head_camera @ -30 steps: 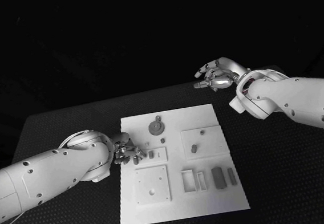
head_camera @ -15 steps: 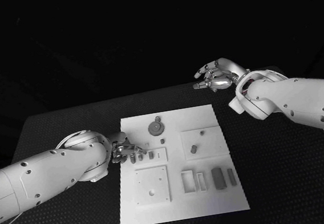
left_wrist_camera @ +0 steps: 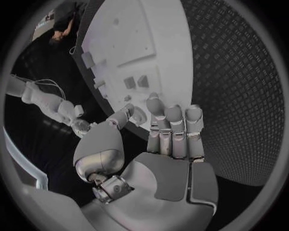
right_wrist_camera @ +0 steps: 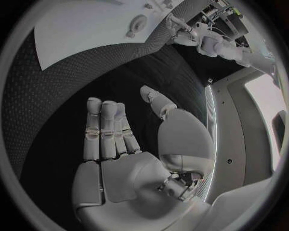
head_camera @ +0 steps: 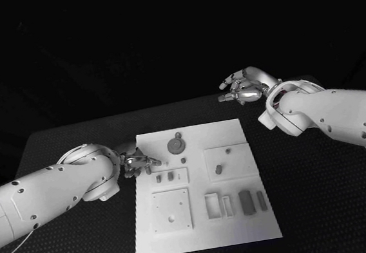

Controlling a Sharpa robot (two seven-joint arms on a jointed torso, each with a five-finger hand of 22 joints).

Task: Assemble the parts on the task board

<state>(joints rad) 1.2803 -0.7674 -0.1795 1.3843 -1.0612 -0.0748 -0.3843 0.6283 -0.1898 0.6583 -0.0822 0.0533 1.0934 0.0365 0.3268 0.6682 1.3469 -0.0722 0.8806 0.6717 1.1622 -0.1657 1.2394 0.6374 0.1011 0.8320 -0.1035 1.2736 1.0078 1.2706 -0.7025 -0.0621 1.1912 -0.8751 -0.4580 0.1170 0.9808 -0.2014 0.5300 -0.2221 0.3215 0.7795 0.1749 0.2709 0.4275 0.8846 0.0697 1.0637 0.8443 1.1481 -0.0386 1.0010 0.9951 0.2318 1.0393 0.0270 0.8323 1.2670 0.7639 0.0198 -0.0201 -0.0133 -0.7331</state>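
Holding nothing: my left hand (head_camera: 138, 163), fingers loosely apart at the task board's (head_camera: 245, 224) left edge; my right hand (head_camera: 247, 86), empty, beyond its far corner. Parts (head_camera: 247, 200) lie loose mid-tabletop; assembly seems mostly undone.

I can read no text, label, brand, number or sign anywhere here. The task board (head_camera: 231, 133) under my fingers (left_wrist_camera: 173, 126) is plain white with no printing I can make out, and the small parts (head_camera: 245, 199) on it carry no markings. My arms' white casings show dark dots, not characters, and the black worktop (head_camera: 333, 187) is unmarked.
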